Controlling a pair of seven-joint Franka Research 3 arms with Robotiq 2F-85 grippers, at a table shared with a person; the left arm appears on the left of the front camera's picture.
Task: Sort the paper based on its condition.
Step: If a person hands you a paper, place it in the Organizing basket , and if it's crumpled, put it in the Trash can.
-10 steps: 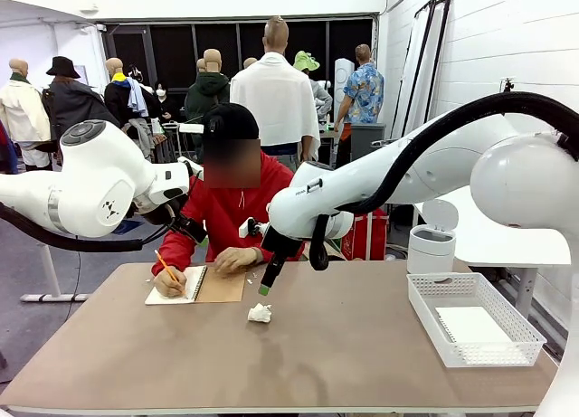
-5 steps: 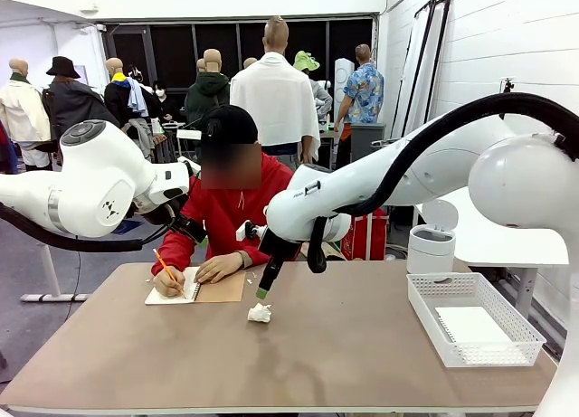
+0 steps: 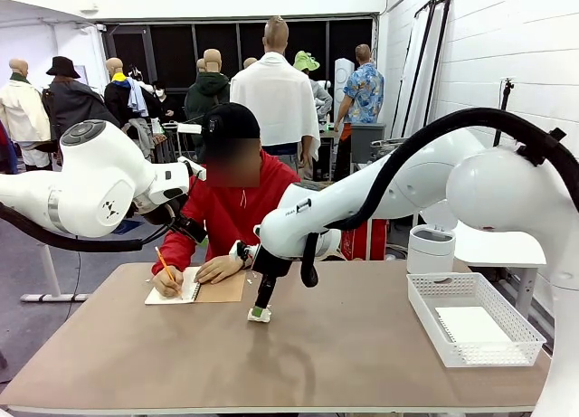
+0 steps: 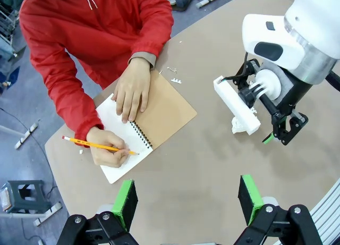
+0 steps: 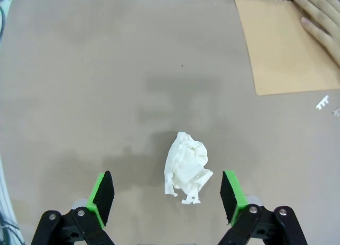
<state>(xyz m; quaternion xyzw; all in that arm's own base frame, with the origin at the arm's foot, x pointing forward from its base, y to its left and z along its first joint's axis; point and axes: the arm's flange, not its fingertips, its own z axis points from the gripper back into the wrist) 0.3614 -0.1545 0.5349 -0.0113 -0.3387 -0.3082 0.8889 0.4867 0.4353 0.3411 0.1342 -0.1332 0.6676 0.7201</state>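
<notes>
Crumpled paper (image 5: pixel 186 168) sits mid tabletop (image 3: pixel 362 358); R pincer (image 5: pixel 167 196) straddles it, jaws wide, not gripping. L pincer (image 4: pixel 188 200) also released, above tabletop nr notebook (image 4: pixel 162 109). Flat sheet (image 3: pixel 472 325) lies in basket (image 3: pixel 423 301).

Across from me a person (image 3: pixel 237 209) in a red top sits at the far edge of the table (image 3: pixel 344 363), with a brown-covered spiral notebook (image 3: pixel 222 289) open there and an orange pencil (image 3: pixel 166 263) over its white page. A white basket (image 3: pixel 423 313) stands by the right edge.

Crumpled paper (image 5: pixel 187 168) mid-table, notebook (image 3: pixel 217 289) behind it, sheet (image 3: pixel 472 325) in basket (image 3: pixel 488 354) at right
</notes>
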